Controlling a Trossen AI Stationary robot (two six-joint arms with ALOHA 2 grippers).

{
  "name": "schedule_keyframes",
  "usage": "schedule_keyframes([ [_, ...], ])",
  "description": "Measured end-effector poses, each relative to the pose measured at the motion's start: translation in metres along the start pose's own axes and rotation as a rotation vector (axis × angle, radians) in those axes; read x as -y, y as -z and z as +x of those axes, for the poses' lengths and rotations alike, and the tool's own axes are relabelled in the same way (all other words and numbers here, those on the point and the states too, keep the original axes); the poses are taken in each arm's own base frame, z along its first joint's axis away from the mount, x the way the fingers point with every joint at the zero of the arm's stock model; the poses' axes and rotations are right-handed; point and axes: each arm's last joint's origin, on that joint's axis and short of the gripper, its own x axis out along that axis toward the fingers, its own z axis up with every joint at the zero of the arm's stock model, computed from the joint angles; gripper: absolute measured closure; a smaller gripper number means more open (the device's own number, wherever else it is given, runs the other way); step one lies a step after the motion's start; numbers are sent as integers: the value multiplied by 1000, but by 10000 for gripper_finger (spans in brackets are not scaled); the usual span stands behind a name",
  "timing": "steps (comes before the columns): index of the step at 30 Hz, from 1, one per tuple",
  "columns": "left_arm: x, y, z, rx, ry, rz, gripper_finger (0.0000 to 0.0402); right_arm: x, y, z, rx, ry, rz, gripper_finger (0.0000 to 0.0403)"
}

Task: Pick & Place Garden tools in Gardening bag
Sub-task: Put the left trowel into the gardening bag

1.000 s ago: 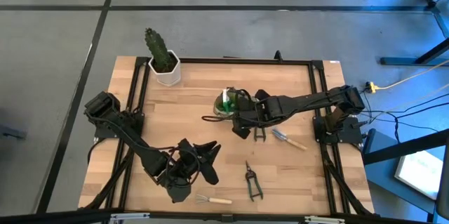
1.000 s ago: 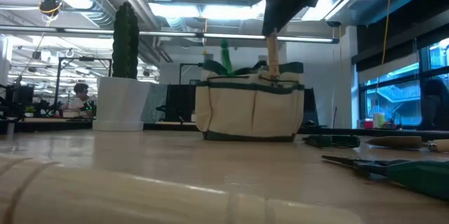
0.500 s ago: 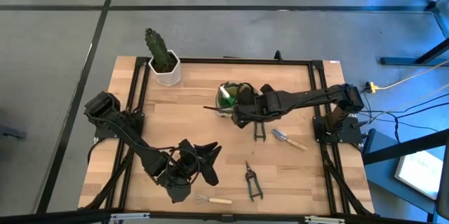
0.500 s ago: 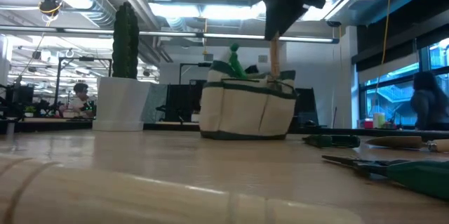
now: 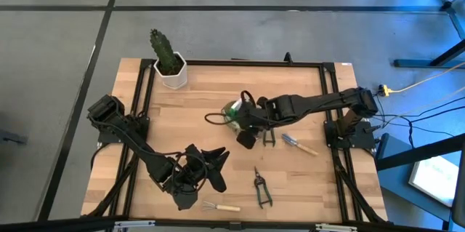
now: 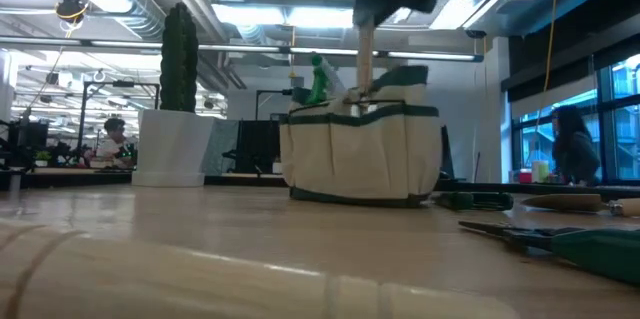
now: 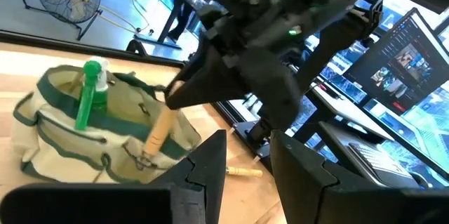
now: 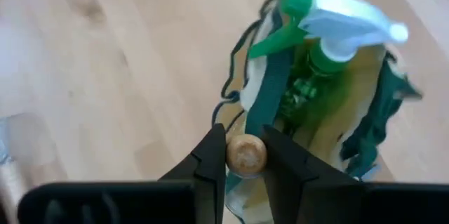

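Note:
The olive-and-cream gardening bag stands on its base at the table's middle, also in the low view. A green spray bottle sticks up out of it. My right gripper is above the bag, shut on a tool's wooden handle. My left gripper is open and empty near the table's front left. A trowel, dark shears, green-handled pruners and a wire rake lie on the table. My right gripper pinches the wooden handle's free top end between its two fingers. The fingers come from above, pointing down. The handle stands nearly upright below them. Its lower end goes down at the bag's rim, where the tool's head is hidden.
A cactus in a white pot stands at the far left corner. The table's black frame rail runs along its edges. Bare wood lies between the bag and the cactus. People show in the room behind in the low view.
My right gripper, still shut on the wooden handle, has gone a little toward the table's left and near edges. The bag has rocked and shifted with it, and the spray bottle has swayed.

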Motion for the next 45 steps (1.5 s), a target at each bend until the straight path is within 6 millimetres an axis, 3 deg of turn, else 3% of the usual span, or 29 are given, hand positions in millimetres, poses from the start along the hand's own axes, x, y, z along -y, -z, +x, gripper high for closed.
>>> schedule_keyframes([
  [7,0,0,-2,-2,4,0,295,3,7,-4,-18,120,-82,335],
  [21,1,0,-2,-1,4,-25,295,5,8,-4,-17,174,-262,335],
  [26,1,0,-3,-3,6,-36,295,1,6,-5,9,135,-337,335],
  [32,1,1,-7,8,5,-36,295,-9,-3,-14,83,-88,-402,335],
  [38,1,0,-7,25,-3,-53,295,-2,-2,-17,78,-2,-458,335],
  [45,1,-10,-3,78,-34,-82,295,7,-5,-14,36,-21,-596,335],
])
